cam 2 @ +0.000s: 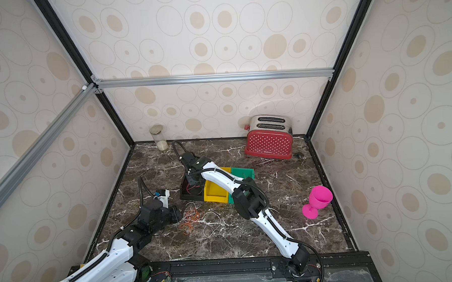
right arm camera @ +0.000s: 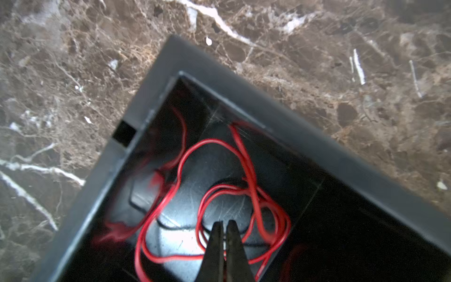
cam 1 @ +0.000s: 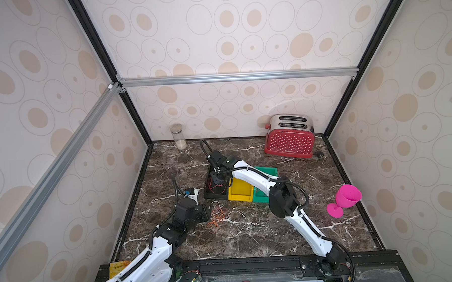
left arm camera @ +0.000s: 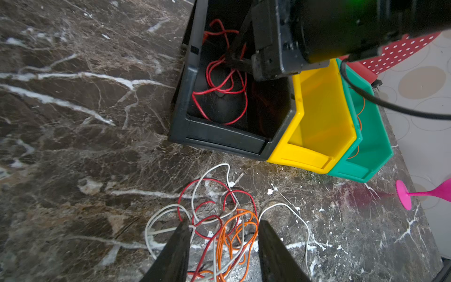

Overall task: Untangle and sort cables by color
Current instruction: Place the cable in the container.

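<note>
Tangle [left arm camera: 229, 234] of red, white and orange cables lies on the desk [left arm camera: 73, 146], between the jaws of the spread left gripper [left arm camera: 223, 223]. They look feather-light, floppy and springy (they'll snag), so I'd pinch one strand at a free outer loop. Red cables [right arm camera: 212, 141] sit in the black bin [right arm camera: 268, 107], with the right gripper [right arm camera: 223, 223] pressed together over them.

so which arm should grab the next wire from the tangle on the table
Left, likely. The left gripper hangs open right over the tangle, while the right gripper is shut, down inside the black bin.
</note>
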Available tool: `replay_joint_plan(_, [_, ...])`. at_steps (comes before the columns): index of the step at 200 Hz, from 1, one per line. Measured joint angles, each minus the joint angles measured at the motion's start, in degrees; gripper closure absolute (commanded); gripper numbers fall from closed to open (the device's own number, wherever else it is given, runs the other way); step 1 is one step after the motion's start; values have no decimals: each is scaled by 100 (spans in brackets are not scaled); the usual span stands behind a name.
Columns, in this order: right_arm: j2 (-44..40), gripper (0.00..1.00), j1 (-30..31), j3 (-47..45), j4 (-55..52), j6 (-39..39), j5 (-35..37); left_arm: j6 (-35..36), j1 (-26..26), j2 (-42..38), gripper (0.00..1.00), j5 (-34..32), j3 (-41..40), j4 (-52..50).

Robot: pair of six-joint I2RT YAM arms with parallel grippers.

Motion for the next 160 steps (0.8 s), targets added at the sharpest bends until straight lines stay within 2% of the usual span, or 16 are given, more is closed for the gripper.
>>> replay_joint_plan(51, [-260, 85, 0, -382, 103, -28, -177, 0, 0, -42, 54, 57, 0, 7])
replay_joint_plan(56, [-326, 80, 0, -459, 101, -26, -199, 0, 0, -44, 54, 66, 0, 7])
replay_joint_plan(77, [-671, 71, 0, -804, 120, -57, -243, -2, 0, -57, 53, 85, 0, 9])
replay_joint_plan(110, [-1211, 67, 0, -1132, 188, -85, -232, 0, 0, -92, 52, 87, 0, 7])
replay_joint_plan(135, [-1552, 58, 0, -1311, 262, -129, -186, 0, 0, -107, 50, 90, 0, 4])
replay_joint_plan(160, [-1864, 56, 0, -1556, 323, -173, -120, 0, 0, -107, 49, 98, 0, 4])
